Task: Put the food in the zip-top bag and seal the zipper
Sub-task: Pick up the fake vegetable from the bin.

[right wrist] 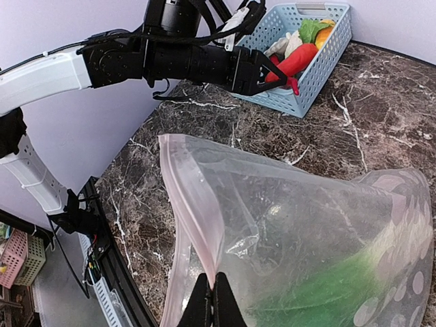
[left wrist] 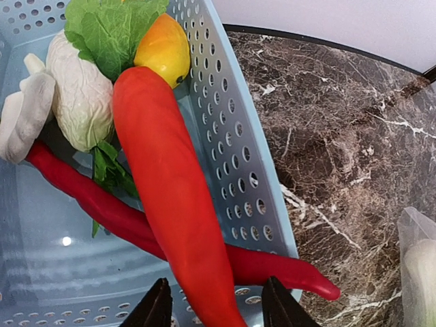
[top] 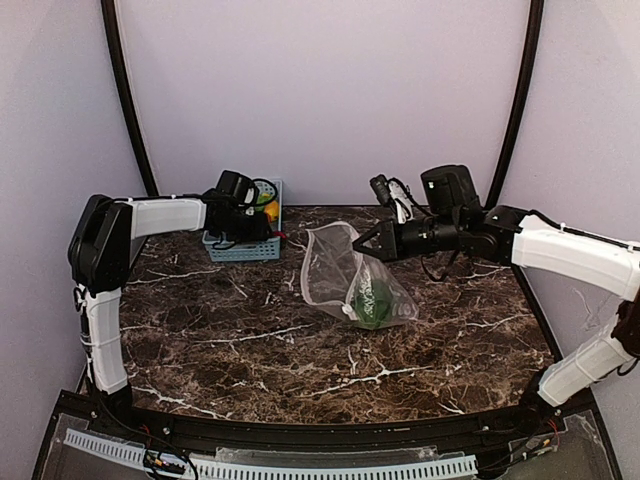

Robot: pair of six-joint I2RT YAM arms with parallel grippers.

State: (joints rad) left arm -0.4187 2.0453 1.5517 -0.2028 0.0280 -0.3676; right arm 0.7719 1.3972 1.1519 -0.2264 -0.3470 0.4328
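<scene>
At the back left of the marble table (top: 250, 340), the left gripper (left wrist: 214, 305) hung over the light-blue basket (left wrist: 235, 146), its fingers spread either side of the long red-orange vegetable (left wrist: 167, 191) (not closed on it). A white piece (left wrist: 80, 95) and a yellow piece (left wrist: 163, 48) lay beside it. The right gripper (right wrist: 210, 300) pinched the pink zipper (right wrist: 194, 204) of the zip-top bag (top: 335, 265), holding its mouth up; a green vegetable (top: 372, 298) lay inside.

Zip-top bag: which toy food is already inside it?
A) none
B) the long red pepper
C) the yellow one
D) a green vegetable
D: a green vegetable shows through the clear zip-top bag, while the long red pepper and the yellow piece lie in the blue basket.
</scene>
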